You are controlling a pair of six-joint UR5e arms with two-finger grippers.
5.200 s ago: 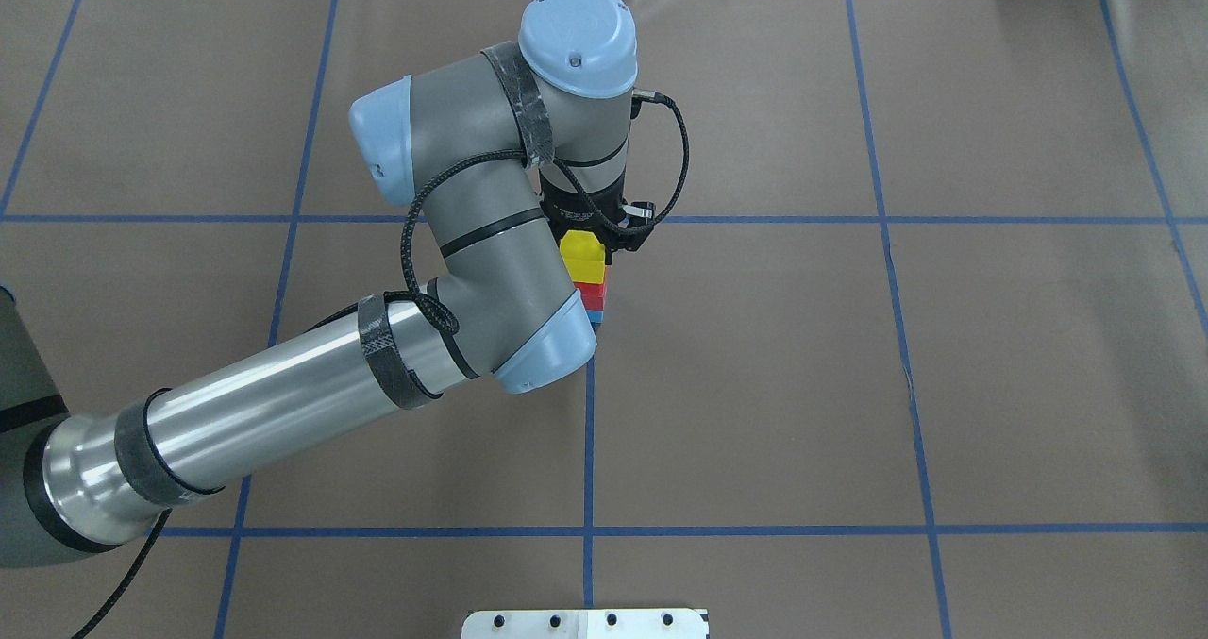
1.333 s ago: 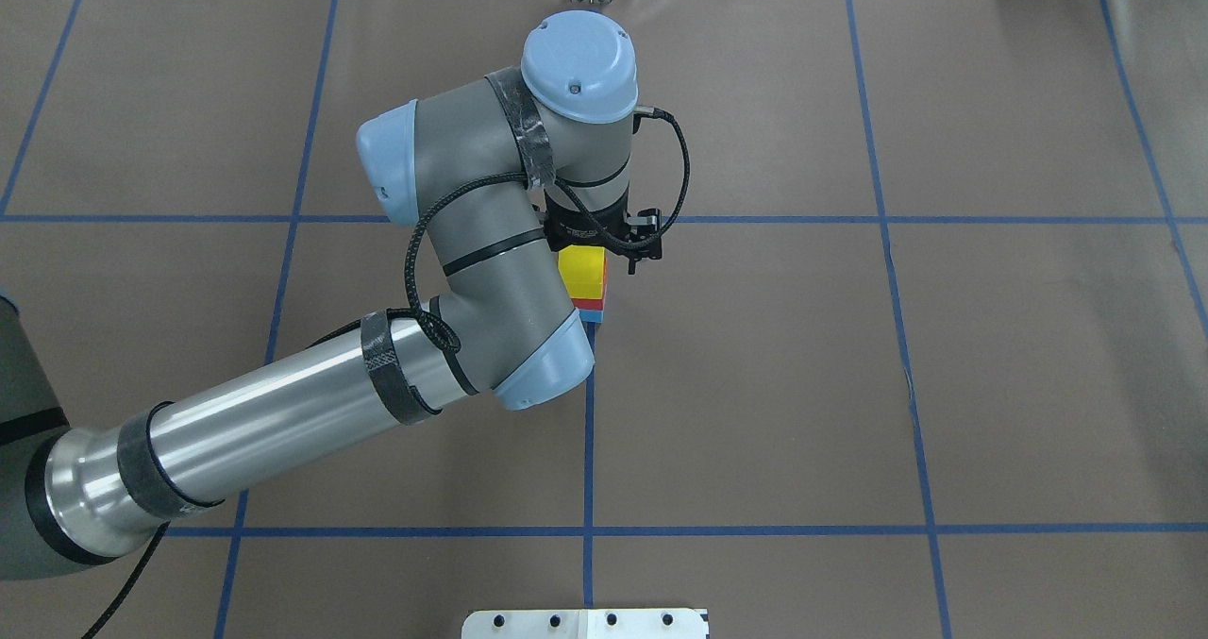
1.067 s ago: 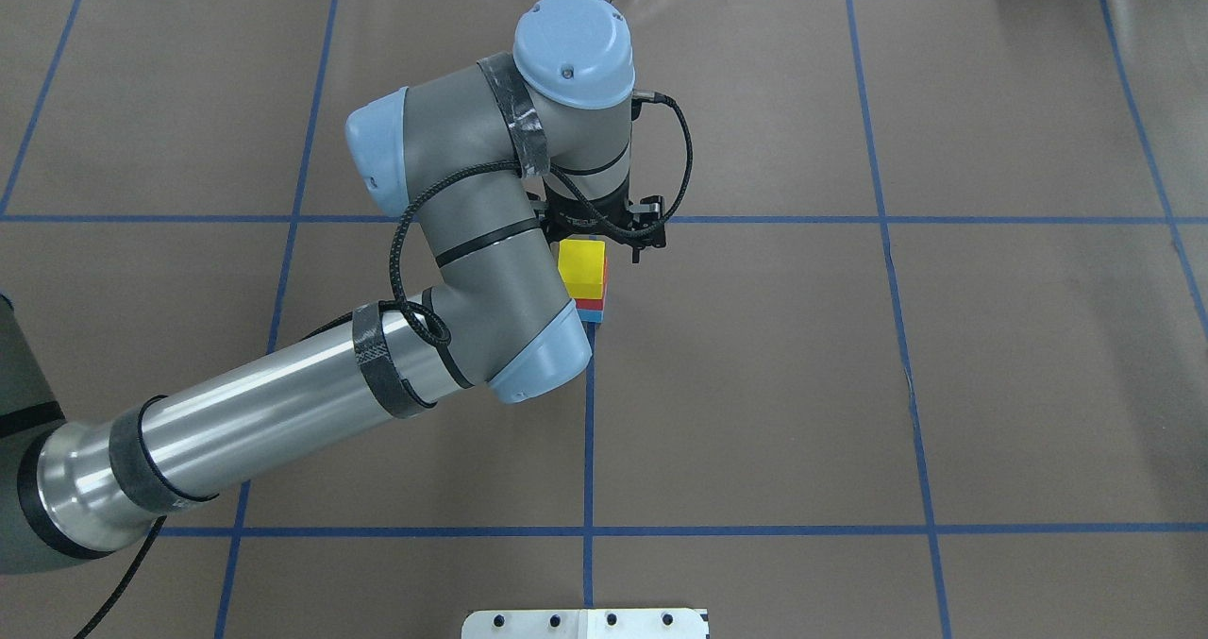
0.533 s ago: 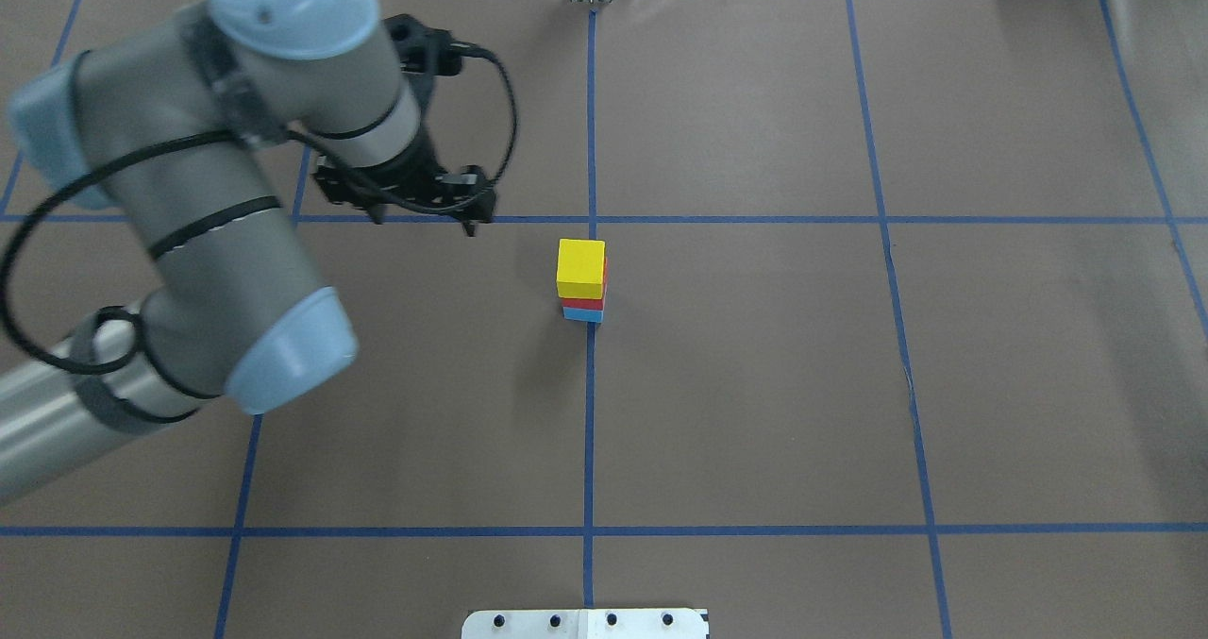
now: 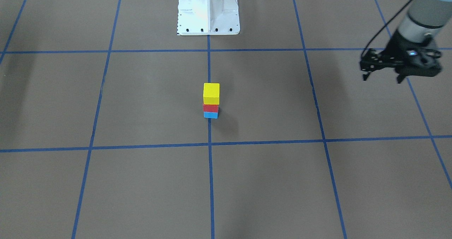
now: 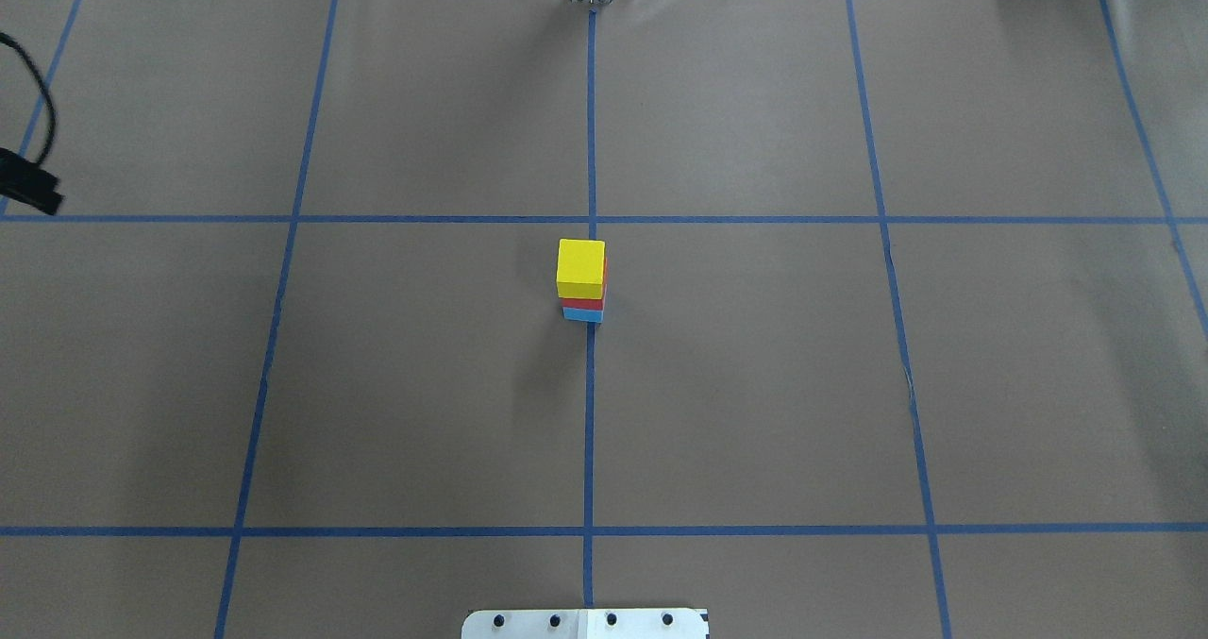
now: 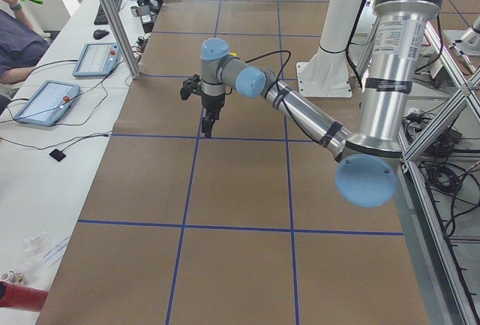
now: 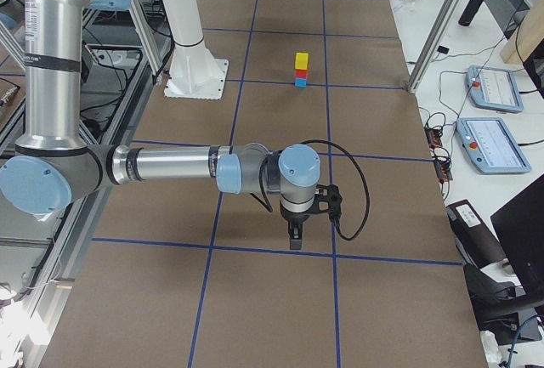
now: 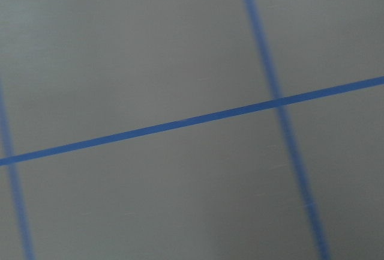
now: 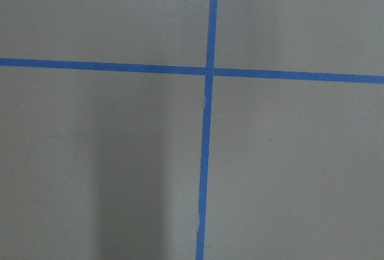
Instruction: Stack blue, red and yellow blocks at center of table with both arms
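Note:
The yellow block (image 6: 580, 267) sits on the red block (image 6: 587, 303), which sits on the blue block (image 6: 583, 315), as one upright stack at the table's center. The stack also shows in the front-facing view (image 5: 211, 93) and the right view (image 8: 302, 70). My left gripper (image 5: 383, 78) is open and empty, hovering far to the stack's side; only its edge (image 6: 28, 186) shows at the overhead view's left border. My right gripper (image 8: 295, 236) points down over bare table, far from the stack. I cannot tell whether it is open.
The brown table cover carries a grid of blue tape lines. The white robot base plate (image 5: 208, 9) stands at the robot's side of the table. Operator tablets (image 8: 493, 87) lie on the white bench beyond the far edge.
My left gripper let go of the yellow block, rose and swung away to the robot's left, nearly out of the overhead view. The stack stands unmoved.

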